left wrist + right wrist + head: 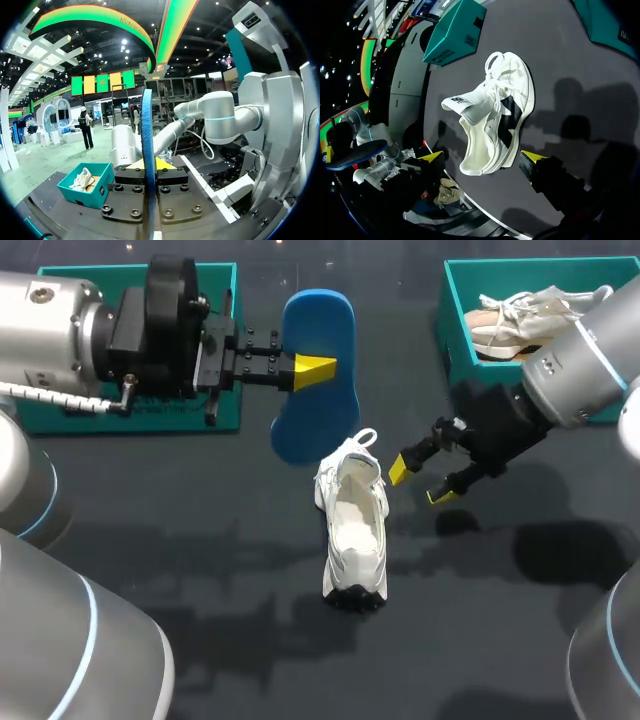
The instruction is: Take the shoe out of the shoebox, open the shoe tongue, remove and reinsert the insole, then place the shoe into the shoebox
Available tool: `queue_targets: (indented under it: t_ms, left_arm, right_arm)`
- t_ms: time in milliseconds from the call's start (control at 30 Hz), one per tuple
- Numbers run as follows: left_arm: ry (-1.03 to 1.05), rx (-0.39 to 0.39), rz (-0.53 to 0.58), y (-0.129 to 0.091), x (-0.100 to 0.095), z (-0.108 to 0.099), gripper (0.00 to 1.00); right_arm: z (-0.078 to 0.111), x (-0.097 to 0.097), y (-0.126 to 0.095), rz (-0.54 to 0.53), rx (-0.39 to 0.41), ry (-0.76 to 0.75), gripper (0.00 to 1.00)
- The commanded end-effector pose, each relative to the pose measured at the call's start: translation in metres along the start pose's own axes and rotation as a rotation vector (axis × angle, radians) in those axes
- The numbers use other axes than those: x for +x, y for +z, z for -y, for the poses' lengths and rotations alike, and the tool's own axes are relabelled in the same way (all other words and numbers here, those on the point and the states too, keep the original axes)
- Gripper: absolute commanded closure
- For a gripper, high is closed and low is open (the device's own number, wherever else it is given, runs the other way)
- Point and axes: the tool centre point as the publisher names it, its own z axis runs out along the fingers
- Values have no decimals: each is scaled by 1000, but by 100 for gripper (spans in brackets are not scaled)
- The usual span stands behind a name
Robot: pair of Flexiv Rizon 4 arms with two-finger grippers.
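Observation:
A white shoe lies on the dark table near the middle, its tongue pulled back and its opening empty. The blue insole hangs above the table behind the shoe, with my left gripper shut on it. In the left wrist view the insole stands edge-on between the yellow tips of the left gripper. My right gripper stands open just right of the shoe, not touching it. In the right wrist view the shoe lies ahead of the spread fingers of the right gripper.
A teal shoebox at the back right holds a second, beige shoe. Another teal box sits at the back left, mostly hidden by my left arm. That second box also shows beyond the shoe in the right wrist view.

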Motion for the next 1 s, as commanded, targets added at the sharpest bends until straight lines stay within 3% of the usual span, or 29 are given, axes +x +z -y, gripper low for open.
queue_targets:
  t_ms: [33, 133, 333, 500, 567, 933, 1000]
  left_arm:
    - [1, 0, -3, 4, -3, 0, 100]
    - [99, 21, -25, 5, 0, 1, 100]
    - [397, 20, -37, 9, -4, -3, 100]
    - [600, 51, -60, 15, -8, -13, 100]
    - [722, 86, -47, 14, -9, -19, 100]
    - [722, 86, -47, 14, -9, -19, 100]
    - [831, 70, -58, 18, -8, -24, 100]
  right_arm:
    - [2, 0, 2, 1, -5, 1, 0]
    - [2, 0, 2, 1, -5, 1, 0]
    - [-3, 11, -25, -116, -53, 102, 0]
    - [-7, 22, -39, -277, -70, 121, 0]
    - [-8, 25, -42, -276, -76, 129, 0]
    - [-8, 25, -42, -276, -76, 129, 0]
    - [-11, 25, -42, -289, -71, 140, 0]
